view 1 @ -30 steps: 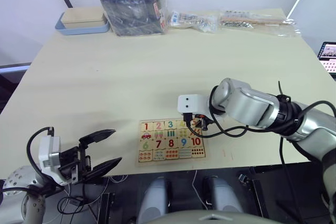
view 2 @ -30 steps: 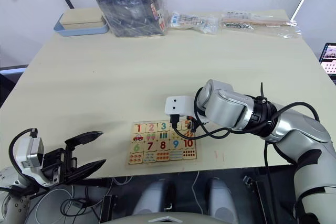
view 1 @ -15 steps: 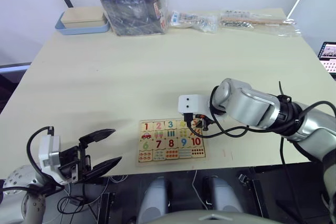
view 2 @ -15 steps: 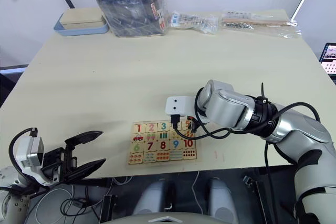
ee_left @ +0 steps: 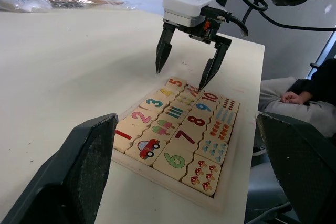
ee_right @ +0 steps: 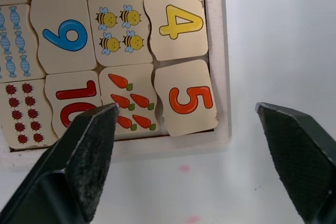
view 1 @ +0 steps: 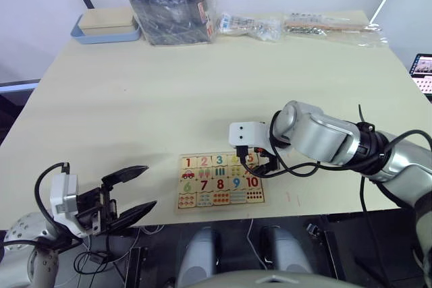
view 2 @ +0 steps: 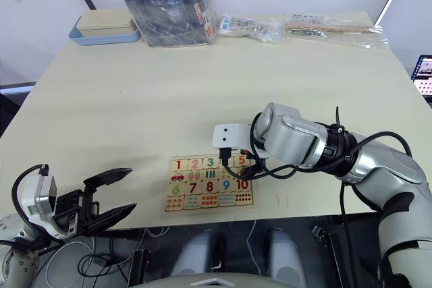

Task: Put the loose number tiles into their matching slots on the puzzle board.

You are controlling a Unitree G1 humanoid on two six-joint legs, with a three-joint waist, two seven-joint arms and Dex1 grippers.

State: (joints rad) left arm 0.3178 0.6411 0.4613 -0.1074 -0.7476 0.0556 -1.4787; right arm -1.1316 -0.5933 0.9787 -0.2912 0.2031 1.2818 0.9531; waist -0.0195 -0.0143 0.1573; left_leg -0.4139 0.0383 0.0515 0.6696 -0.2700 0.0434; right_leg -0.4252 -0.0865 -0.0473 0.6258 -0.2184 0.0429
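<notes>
The left gripper [view 1: 128,193] hangs open off the table's [view 1: 169,106] near-left edge. Rightward, the puzzle board [view 1: 219,180] lies near the front edge (tiles 1–4 seated, 5 crooked in its slot), right gripper [ee_left: 186,74] open above tile 5 [ee_right: 186,100].
</notes>
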